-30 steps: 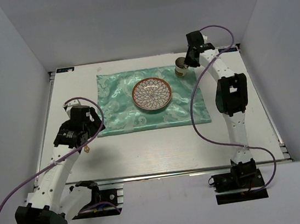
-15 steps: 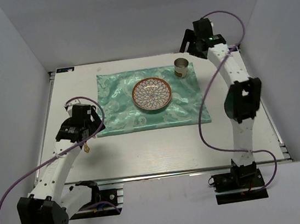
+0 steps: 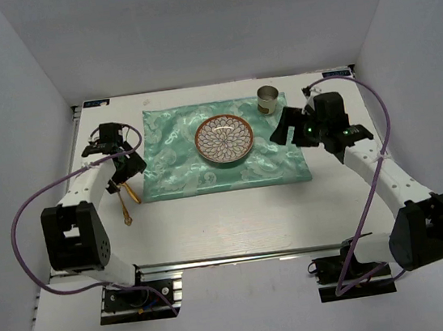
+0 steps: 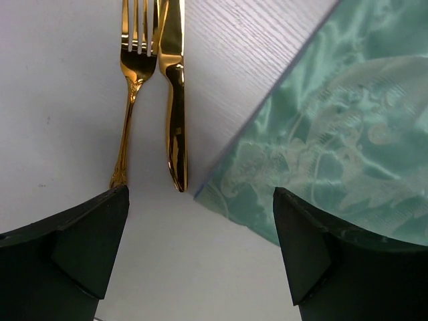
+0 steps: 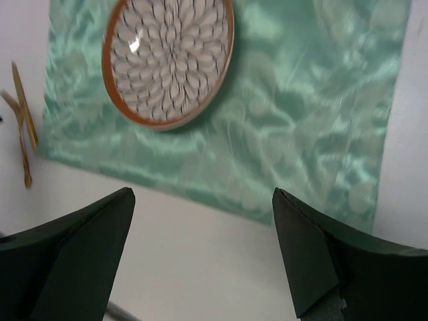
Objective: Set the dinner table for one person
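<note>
Since fork and knife lie paired just left of the cloth, my left gripper hangs above them, spread wide and empty. My right gripper, equally wide, holds nothing beside the plate, which sits mid-cloth on the dinner table.

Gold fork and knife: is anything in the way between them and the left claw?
Nothing visible does. The fork and knife lie side by side on the table, beside the green cloth, ahead of the open left claw.
</note>
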Motion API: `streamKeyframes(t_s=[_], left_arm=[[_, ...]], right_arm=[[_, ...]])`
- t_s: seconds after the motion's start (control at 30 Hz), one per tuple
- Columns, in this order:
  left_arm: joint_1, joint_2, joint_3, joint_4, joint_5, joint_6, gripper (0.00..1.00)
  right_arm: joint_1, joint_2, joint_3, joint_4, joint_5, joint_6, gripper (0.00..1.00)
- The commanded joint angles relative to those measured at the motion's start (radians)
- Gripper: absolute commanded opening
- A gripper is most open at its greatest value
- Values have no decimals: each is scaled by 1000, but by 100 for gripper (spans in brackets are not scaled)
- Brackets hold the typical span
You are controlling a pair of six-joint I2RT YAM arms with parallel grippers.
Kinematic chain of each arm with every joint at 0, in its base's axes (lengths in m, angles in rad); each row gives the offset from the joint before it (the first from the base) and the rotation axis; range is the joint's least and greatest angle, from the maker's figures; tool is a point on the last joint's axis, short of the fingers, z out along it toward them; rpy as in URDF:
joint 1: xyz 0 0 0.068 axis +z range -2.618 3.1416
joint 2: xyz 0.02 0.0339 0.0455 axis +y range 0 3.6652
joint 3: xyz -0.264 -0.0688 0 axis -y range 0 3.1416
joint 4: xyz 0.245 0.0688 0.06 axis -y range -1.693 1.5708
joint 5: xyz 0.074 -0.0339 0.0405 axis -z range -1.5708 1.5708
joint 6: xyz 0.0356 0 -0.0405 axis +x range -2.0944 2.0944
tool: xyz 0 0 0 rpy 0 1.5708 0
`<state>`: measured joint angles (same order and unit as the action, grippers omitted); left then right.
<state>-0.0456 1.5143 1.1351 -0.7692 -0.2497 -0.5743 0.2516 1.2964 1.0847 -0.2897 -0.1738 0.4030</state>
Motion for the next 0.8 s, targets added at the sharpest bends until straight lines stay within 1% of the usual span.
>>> streamKeyframes(t_s=[0.0,0.1,0.13,0.27,0.33,0.4,0.53,0.63,0.77], left_arm=[[30,70,49,-4,43,-22,98],[56,135,64,4,50,-48,98],[67,174,64,10,56,-55,98],[95,256,68,59,101,-47,97],[107,293,72,62,122,-44,96],[116,307,69,82,127,-42,95],[116,334,60,94,124,-33,92],[125,343,43,105,124,-29,88],[135,339,17,123,135,-29,79]], right_arm=[[3,-88,-83,81,-136,-38,89],[8,-127,-120,49,-177,-40,89],[12,-159,-135,55,-215,-35,89],[20,-244,-200,86,-251,-15,89],[25,-272,-201,63,-247,-30,89],[25,-282,-194,32,-240,-38,89],[29,-312,-201,44,-259,-33,89],[32,-315,-201,41,-266,-30,89],[32,-325,-197,34,-256,-30,89]])
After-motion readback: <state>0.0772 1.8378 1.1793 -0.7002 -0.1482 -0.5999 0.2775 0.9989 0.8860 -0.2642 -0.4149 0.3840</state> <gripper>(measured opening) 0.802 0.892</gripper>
